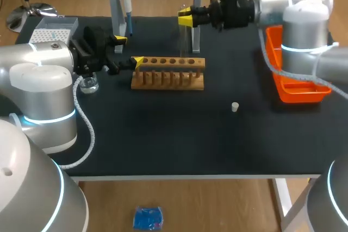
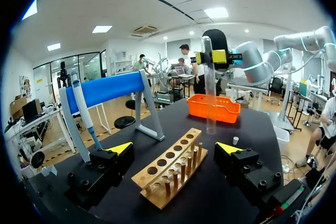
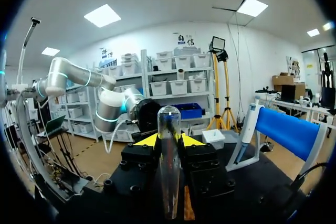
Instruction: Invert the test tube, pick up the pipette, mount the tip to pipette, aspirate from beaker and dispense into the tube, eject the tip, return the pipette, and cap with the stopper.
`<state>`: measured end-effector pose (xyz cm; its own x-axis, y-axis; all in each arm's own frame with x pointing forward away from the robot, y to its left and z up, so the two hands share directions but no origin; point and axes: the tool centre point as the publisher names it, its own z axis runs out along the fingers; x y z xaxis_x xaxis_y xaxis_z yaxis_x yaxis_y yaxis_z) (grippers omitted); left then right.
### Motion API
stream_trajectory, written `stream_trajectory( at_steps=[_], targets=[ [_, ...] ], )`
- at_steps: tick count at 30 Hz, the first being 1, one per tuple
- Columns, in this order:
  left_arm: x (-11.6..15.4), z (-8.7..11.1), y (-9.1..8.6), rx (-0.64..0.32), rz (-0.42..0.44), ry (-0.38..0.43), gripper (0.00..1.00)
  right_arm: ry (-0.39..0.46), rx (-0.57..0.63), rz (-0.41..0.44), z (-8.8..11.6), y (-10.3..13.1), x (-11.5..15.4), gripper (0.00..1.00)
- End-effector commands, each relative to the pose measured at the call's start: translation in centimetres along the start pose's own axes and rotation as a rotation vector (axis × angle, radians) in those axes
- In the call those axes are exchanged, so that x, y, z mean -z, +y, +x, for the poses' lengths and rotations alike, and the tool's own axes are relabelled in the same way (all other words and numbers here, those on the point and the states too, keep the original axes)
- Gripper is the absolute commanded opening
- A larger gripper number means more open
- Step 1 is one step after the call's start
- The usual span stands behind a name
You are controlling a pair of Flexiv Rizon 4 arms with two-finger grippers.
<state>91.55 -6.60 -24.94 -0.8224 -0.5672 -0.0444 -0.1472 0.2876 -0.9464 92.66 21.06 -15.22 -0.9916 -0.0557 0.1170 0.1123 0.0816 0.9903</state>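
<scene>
My right gripper (image 1: 186, 19) is shut on a clear test tube (image 1: 185, 39), which hangs upright over the wooden rack (image 1: 168, 71). In the right wrist view the tube (image 3: 169, 171) sits between the yellow fingertips (image 3: 148, 140), round end away from the table. My left gripper (image 1: 128, 50) stands open at the rack's left end, holding nothing; in its own view the rack (image 2: 170, 169) lies between its fingers (image 2: 121, 148) and the held tube (image 2: 210, 85) stands ahead. The pipette (image 1: 126, 4) hangs on the blue stand. A glass beaker (image 1: 88, 84) stands beside my left arm. The small stopper (image 1: 235, 107) lies right of the rack.
An orange tray (image 1: 296, 74) sits at the right edge under my right arm. A tip box (image 1: 51, 31) stands at the back left corner. The blue stand's legs (image 1: 115, 9) rise behind the rack.
</scene>
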Motion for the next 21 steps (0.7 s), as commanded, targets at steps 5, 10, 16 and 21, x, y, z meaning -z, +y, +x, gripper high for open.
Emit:
stream_trajectory(
  at_steps=[5,10,16,21],
  targets=[
    [-0.04,0.12,0.18,-0.002,0.006,-0.005,1.00,-0.030,-0.018,0.083,2.15,1.57,0.97,0.00],
    [-0.04,0.12,0.18,-0.002,0.006,-0.005,1.00,-0.030,-0.018,0.083,2.15,1.57,0.97,0.00],
    [-0.04,0.12,0.18,-0.002,0.006,-0.005,1.00,-0.030,-0.018,0.083,2.15,1.57,0.97,0.00],
    [-0.04,0.12,0.18,-0.002,0.006,-0.005,1.00,-0.030,-0.018,0.083,2.15,1.57,0.97,0.00]
  ],
)
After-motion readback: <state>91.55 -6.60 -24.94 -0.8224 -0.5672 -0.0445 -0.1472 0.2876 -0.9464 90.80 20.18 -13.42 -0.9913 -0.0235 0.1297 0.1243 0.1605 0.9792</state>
